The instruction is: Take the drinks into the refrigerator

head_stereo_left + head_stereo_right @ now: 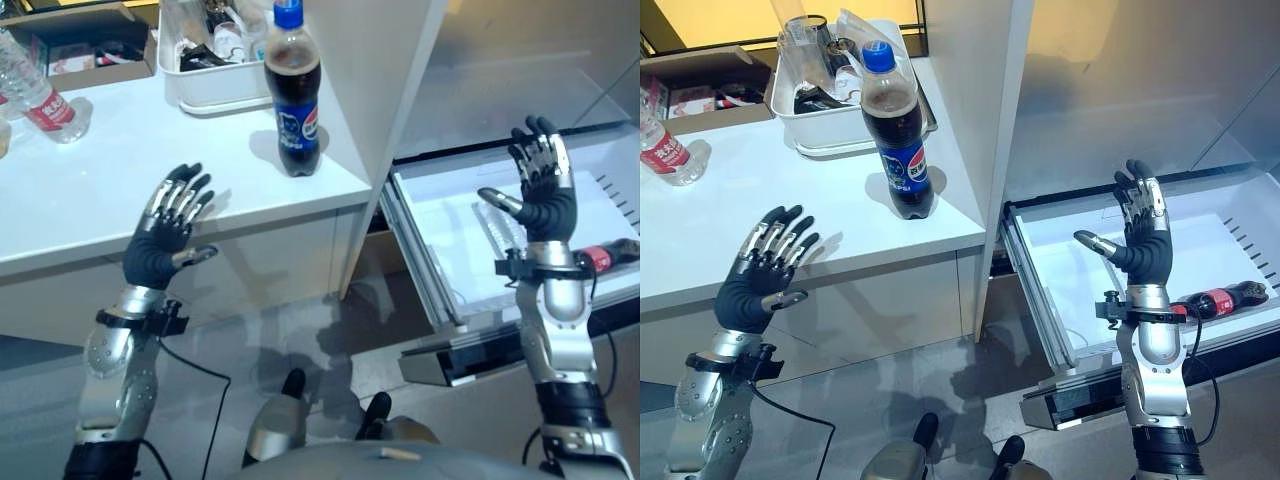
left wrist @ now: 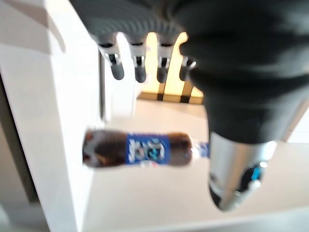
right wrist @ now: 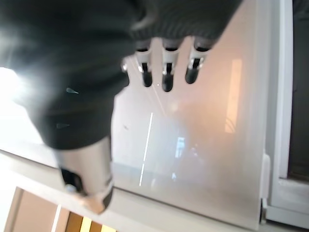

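Cola bottle (image 1: pixel 293 95) upright on worktop (image 1: pixel 120 180), ahead-right of empty, spread left hand (image 1: pixel 168 228); probably nearer than right hand (image 1: pixel 540 190), also open.

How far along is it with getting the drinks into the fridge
One red-labelled cola bottle already lies in the open refrigerator drawer. Nothing is in hand: the left hand and right hand are both open and raised. Still to go: the blue-labelled cola bottle upright on the white counter, and perhaps the water bottle standing there.

I can read no lettering: the cola bottle (image 1: pixel 293 90) on the counter (image 1: pixel 130 190) carries a round emblem and lettering too small to read.
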